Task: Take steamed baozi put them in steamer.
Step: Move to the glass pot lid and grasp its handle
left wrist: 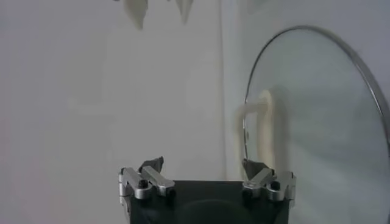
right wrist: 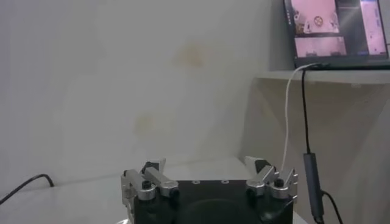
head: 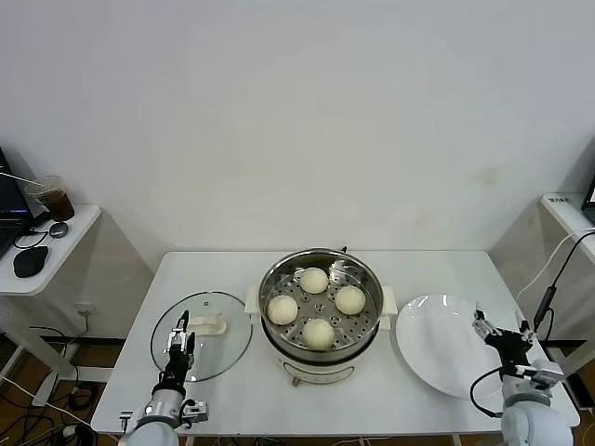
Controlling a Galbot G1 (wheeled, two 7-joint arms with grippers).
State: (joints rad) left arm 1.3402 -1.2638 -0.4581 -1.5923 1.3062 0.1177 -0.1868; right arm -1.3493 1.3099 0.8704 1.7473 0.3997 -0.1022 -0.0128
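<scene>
We see all four steamed baozi (head: pixel 314 280) already sitting on the perforated floor of the steamer (head: pixel 320 279), which stands at the middle of the worktop (head: pixel 418 265). The white plate (head: pixel 444 344) toward the right edge is bare, so we judge the loading done.

The buns look soft, light and easily dented, with a smooth skin that may be a little tacky. If one needed moving, we would close gently across its widest part, low on the dome, and not squeeze hard. The steamer wall is stiff, shiny metal and likely slick; its side handles are the sensible hold.

Our left hand (head: pixel 179 344) rests near the front left corner, over the glass lid (head: pixel 201 347) that lies flat there, its jaws spread wide and holding nothing. Our right hand (head: pixel 502 333) sits by the front right edge beside the plate, likewise wide and empty.

The worktop is white, smooth and flat. Behind it is a plain pale wall; a side desk (head: pixel 79 228) with a dark drink (head: pixel 57 200) stands off to the left, and a shelf (head: pixel 563 209) with a cable (head: pixel 550 288) to the right.
</scene>
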